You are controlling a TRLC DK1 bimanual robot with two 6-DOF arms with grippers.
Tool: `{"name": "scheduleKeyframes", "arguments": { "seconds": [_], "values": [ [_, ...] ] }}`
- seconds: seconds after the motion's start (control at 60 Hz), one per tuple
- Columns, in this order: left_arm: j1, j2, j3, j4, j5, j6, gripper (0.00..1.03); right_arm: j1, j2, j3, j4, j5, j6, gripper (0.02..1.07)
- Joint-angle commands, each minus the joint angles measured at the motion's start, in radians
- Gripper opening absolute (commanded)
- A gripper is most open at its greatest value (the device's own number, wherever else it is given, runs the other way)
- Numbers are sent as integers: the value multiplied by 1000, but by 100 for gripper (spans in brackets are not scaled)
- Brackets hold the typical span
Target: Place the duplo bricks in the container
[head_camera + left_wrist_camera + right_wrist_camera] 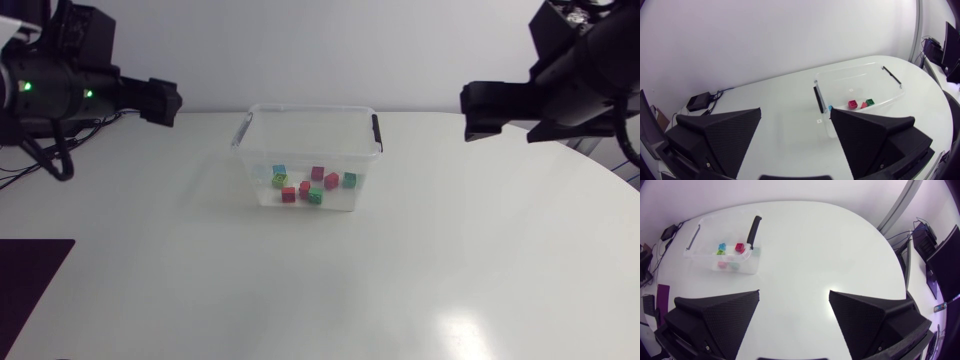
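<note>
Red, green, blue duplo bricks (pixel 312 186) lie inside clear container (pixel 310 110), middle of table (pixel 450 270) near far edge. Light, rigid, smooth plastic; pinch across flat sides. Left gripper (pixel 796 112), right gripper (pixel 794 293) both spread wide, empty, well apart from container.

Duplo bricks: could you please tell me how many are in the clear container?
8, all inside the container: blue brick and yellow-green brick leftmost, red bricks, a magenta brick and a green brick mid-floor, another green brick rightmost. Overlaps may hide more.

Clear container (pixel 262 150) on white table (pixel 450 250)
</note>
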Motion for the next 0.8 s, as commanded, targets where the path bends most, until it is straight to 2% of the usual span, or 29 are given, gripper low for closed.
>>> {"name": "scheduleKeyframes", "arguments": {
  "seconds": [0.0, 0.133, 0.4, 0.783],
  "values": [
    [9, -91, -96, 33, -37, 22, 99, -35, -64, -76, 39, 9, -30, 103],
    [43, -210, -202, 73, -73, 37, 99, -110, -173, -187, 139, 7, -86, 103],
    [137, -378, -338, 126, -79, 72, 99, -270, -346, -355, 299, 7, -201, 103],
    [192, -582, -552, 251, -79, 126, 99, -345, -573, -615, 510, 7, -304, 102]
  ]
}}
